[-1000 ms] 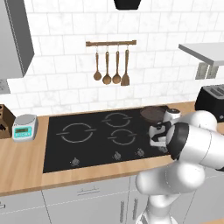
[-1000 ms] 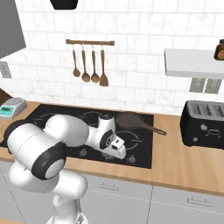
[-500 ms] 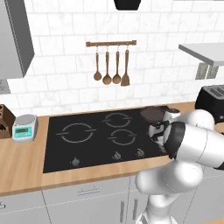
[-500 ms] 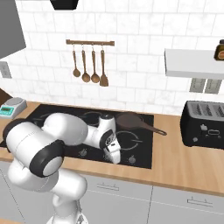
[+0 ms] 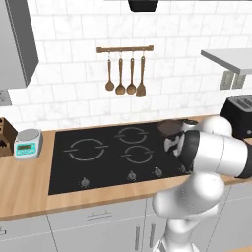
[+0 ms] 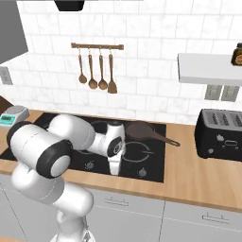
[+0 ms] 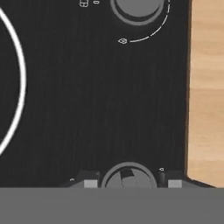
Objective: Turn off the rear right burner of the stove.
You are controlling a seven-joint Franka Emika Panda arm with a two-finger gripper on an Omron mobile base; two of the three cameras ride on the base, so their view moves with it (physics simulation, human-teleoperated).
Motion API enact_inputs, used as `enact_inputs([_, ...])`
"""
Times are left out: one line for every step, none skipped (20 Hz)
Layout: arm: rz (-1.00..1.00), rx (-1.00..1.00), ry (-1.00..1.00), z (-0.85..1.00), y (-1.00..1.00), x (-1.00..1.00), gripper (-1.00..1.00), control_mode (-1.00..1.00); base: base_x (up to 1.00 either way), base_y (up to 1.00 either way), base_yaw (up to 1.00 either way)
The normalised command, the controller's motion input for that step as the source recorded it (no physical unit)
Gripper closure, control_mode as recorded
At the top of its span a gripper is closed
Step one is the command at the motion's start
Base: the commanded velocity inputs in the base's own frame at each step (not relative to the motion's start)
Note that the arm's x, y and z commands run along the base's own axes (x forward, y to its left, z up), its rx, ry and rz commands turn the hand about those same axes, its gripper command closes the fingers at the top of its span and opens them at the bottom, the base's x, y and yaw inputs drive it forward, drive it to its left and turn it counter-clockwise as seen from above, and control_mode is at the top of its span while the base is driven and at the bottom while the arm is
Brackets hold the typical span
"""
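My fingertips (image 7: 89, 183) flank small round grey knob (image 7: 128, 176) on flat black glass stove (image 7: 87, 100), spread, not yet gripping. I centre, close squarely, then rotate.

Toaster (image 6: 221, 134), scale (image 5: 27, 142), hanging utensils (image 5: 125, 75)

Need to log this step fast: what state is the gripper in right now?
Gripper: open, its fingertips on either side of a stove knob, not visibly clamped on it.

Both base views look down over the stove (image 5: 98, 157) from the front; hand view faces its glass close up
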Motion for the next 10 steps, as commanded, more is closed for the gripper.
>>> enact_inputs([-0.89,0.0,-0.01,-0.44,0.0,-0.08,1.0,-1.0,0.0,0.0,0.0])
enact_inputs([-0.91,0.0,-0.01,-0.47,0.0,-0.14,1.0,-1.0,0.0,0.0,0.0])
enact_inputs([-0.92,0.0,-0.01,-0.49,0.0,-0.13,1.0,-1.0,0.0,0.0,0.0])
enact_inputs([-0.92,0.0,-0.02,-0.5,0.0,-0.12,1.0,-1.0,0.0,0.0,0.0])
enact_inputs([-0.93,0.0,-0.03,-0.51,0.0,-0.11,1.0,-1.0,0.0,0.0,0.0])
enact_inputs([-0.93,0.0,-0.13,-0.59,0.0,-0.02,1.0,-1.0,0.0,0.0,0.0])
enact_inputs([-0.93,-0.02,-0.16,-0.6,0.0,0.0,1.0,-1.0,0.0,0.0,0.0])
enact_inputs([-0.94,-0.01,-0.16,-0.58,0.0,0.0,1.0,-1.0,0.0,0.0,0.0])
enact_inputs([-0.95,-0.01,-0.16,-0.58,0.0,0.0,1.0,-1.0,0.0,0.0,0.0])
enact_inputs([-0.95,-0.02,-0.17,-0.58,0.0,0.0,1.0,-1.0,0.0,0.0,0.0])
